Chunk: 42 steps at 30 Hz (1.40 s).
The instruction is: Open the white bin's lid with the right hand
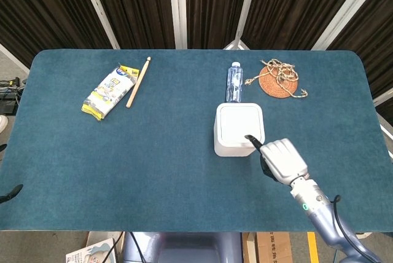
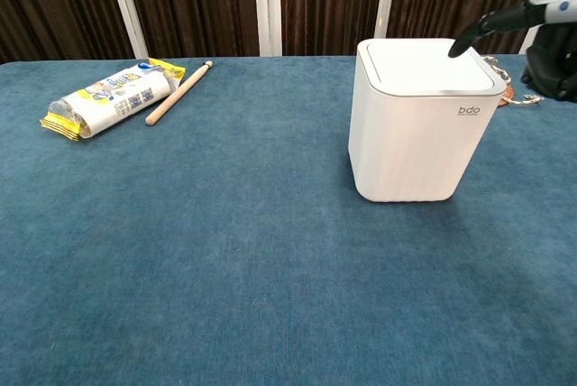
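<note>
white plastic, closed: the bin (image 1: 239, 129) stands right of centre on the blue table (image 1: 153, 164), its lid (image 2: 429, 66) flat and flush with the rim. we see the right hand (image 1: 281, 160) just beside the bin's near right corner, one dark finger stretched forward so that its tip (image 2: 456, 46) hangs over the lid's right edge; whether it touches we cannot tell. the other fingers look tucked under the palm and hold nothing. of the left hand only dark tips (image 1: 8, 193) show at the table's edge, so we cannot tell its state. we judge the reach nearly complete; pressing or lifting the lid remains. a bottle (image 1: 234, 81) lies behind the bin.
</note>
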Available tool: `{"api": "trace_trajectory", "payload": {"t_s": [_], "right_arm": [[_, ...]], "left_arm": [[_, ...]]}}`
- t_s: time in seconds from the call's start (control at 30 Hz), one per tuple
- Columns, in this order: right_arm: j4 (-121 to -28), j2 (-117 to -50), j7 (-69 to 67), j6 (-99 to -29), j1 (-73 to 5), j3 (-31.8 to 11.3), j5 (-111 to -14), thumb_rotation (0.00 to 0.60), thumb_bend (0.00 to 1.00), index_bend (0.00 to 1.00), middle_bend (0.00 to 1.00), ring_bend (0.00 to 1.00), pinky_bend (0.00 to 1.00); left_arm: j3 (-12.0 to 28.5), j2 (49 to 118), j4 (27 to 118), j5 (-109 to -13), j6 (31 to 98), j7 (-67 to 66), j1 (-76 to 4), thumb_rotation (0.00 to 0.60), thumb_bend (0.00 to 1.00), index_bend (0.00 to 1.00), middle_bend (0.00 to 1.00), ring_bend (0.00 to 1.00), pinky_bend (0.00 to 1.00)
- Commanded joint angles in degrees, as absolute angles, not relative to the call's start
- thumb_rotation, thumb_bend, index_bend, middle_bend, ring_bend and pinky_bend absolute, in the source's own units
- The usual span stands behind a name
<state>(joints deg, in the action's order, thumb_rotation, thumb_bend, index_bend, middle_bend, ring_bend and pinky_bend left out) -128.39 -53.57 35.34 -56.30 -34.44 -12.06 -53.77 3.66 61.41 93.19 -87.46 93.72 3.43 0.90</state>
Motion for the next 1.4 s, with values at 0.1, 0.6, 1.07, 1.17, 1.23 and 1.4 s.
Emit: {"api": "trace_trajectory", "payload": {"t_s": [0.1,0.6,1.07,1.17,1.23,1.4], "right_arm": [[-127.8,-55.7,38.3,-57.3,-37.7,-10.8,-49.4,0.600,0.92,0.16,0.82,0.86,0.78],[-126.3,-58.3,39.8,-60.4,-40.6,-7.2,-46.4,0.600,0.92,0.23,0.82,0.86,0.78],[-127.6,-58.9,38.9,-64.8,-40.8,-6.8,-48.2,0.600,0.80,0.19,0.80,0.84,0.78],[-128.7,-58.9,33.0,-70.7,-37.4,-9.0,-52.8,0.600,0.50,0.13,0.68,0.76,0.75],[-129.1,-58.2,30.9,-75.0,-34.6,-8.8,-56.8,0.600,0.40,0.10,0.55,0.67,0.67],[-128.2,-56.4,27.3,-84.4,-26.9,-6.1,-64.5,0.600,0.34,0.08,0.33,0.47,0.49]], "left_arm": [[3.6,61.2,93.0,-87.6,93.8,4.0,0.9,0.600,0.16,0.16,0.02,0.00,0.00],[3.6,61.0,93.0,-87.4,93.9,4.5,1.1,0.600,0.16,0.16,0.02,0.00,0.00],[3.7,60.8,93.1,-87.1,94.1,4.8,1.3,0.600,0.16,0.17,0.02,0.00,0.00],[3.7,60.7,93.1,-87.0,94.2,5.1,1.4,0.600,0.16,0.17,0.02,0.00,0.00],[3.8,60.7,93.1,-86.9,94.3,5.2,1.4,0.600,0.16,0.17,0.02,0.00,0.00],[3.7,60.6,93.2,-87.1,94.3,5.3,1.5,0.600,0.16,0.17,0.02,0.00,0.00]]}}
